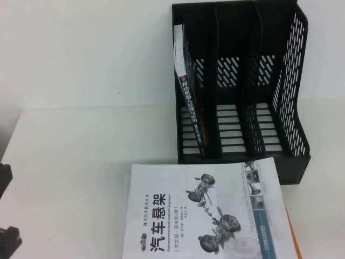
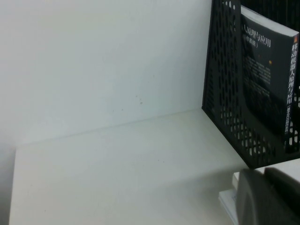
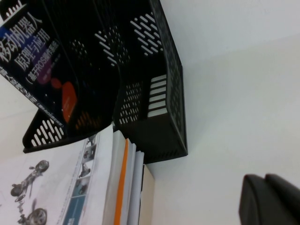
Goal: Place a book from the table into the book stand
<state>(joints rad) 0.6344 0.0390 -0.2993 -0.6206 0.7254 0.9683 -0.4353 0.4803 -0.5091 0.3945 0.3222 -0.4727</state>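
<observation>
The black book [image 1: 192,110] stands on edge, leaning, in the left compartment of the black book stand [image 1: 294,86] on the white table [image 1: 70,162]. The book also shows in the left wrist view [image 2: 267,70] and the right wrist view [image 3: 42,70], inside the stand [image 2: 225,93] [image 3: 161,117]. My left gripper [image 2: 262,172] is shut and empty, raised above the table's left front, apart from the stand; dark parts of that arm show at the high view's left edge [image 1: 8,237]. My right gripper [image 3: 265,178] is shut and empty over bare table right of the stand.
A white book with car-suspension drawings [image 1: 205,216] lies on top of a stack in front of the stand; the stack's edges show in the right wrist view [image 3: 126,187]. The stand's middle and right compartments hold nothing. A white wall is behind.
</observation>
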